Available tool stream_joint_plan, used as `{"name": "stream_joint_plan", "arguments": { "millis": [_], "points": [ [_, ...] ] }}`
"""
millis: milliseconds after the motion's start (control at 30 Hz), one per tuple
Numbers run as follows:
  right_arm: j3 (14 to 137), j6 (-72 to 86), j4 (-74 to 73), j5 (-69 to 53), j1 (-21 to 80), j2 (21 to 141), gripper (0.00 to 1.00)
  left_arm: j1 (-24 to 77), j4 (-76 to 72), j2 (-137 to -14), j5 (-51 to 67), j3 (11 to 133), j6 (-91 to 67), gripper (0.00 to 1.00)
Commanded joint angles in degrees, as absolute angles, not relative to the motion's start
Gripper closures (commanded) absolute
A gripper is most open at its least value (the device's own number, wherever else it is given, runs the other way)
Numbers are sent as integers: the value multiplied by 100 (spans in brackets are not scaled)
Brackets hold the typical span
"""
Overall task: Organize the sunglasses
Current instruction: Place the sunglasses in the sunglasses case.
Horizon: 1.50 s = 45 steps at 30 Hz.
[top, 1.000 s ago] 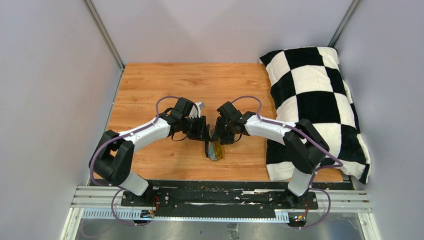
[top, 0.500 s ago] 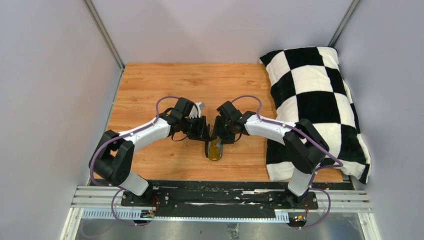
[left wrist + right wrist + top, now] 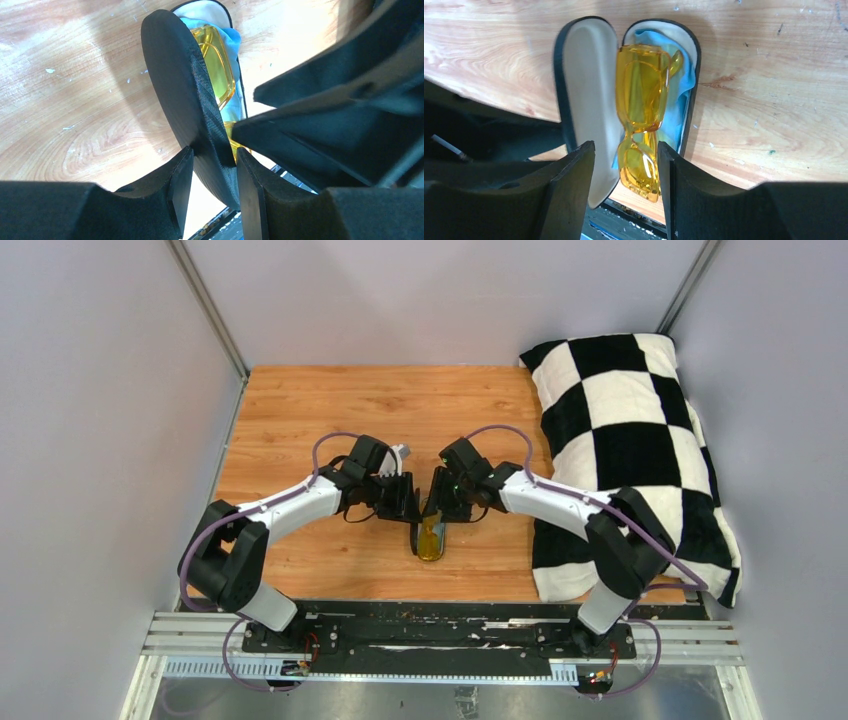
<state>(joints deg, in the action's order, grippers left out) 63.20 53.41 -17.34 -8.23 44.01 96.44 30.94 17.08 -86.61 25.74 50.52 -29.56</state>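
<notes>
Right wrist: amber sunglasses (image 3: pixel 639 100) lie on blue cloth (image 3: pixel 684 97) in the open glasses case (image 3: pixel 695 75). The right fingers (image 3: pixel 571 195) are apart astride them, and the left fingers (image 3: pixel 175 192) clamp the lid (image 3: pixel 175 85). Likely light, stiff, slick: pinch the bridge.

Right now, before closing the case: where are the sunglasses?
The sunglasses lie in the open case on the cloth, midway along the table's near edge, under the right gripper.

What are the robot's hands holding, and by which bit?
The left gripper pinches the black case lid by its near end. The right gripper stands open around the near end of the sunglasses, holding nothing.
</notes>
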Motion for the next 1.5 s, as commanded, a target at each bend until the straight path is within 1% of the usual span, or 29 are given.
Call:
{"name": "stream_joint_plan", "arguments": {
  "millis": [0, 67, 200, 267, 400, 667, 1033, 1167, 1467],
  "points": [
    [6033, 4923, -1655, -673, 4475, 9127, 47, 3146, 1657, -8675, 2637, 5094, -2966, 59],
    [5835, 4706, -1489, -797, 4511, 8958, 51, 3146, 1665, -8695, 2628, 5113, -2968, 59],
    [5234, 4398, -1166, -876, 4643, 8464, 70, 3153, 1685, -8741, 2633, 5150, -2959, 59],
    [5011, 4325, -1151, -881, 4793, 8225, 73, 3155, 1682, -8765, 2620, 5150, -2967, 59],
    [4769, 4304, -1124, -948, 5155, 7961, 74, 3164, 1671, -8809, 2596, 5168, -2975, 59],
    [4667, 4107, -1001, -934, 5768, 8155, 75, 3173, 1261, -8650, 2491, 4861, -3246, 59],
    [4618, 4044, -775, -1090, 5847, 8469, 76, 3181, 1401, -8653, 2435, 4895, -3155, 59],
    [4643, 4029, -765, -1020, 5854, 8561, 79, 3181, 1414, -8640, 2435, 4911, -3161, 59],
    [4801, 3951, -749, -741, 5853, 8794, 81, 3198, 1455, -8649, 2443, 4946, -3144, 59]
  ]
}}
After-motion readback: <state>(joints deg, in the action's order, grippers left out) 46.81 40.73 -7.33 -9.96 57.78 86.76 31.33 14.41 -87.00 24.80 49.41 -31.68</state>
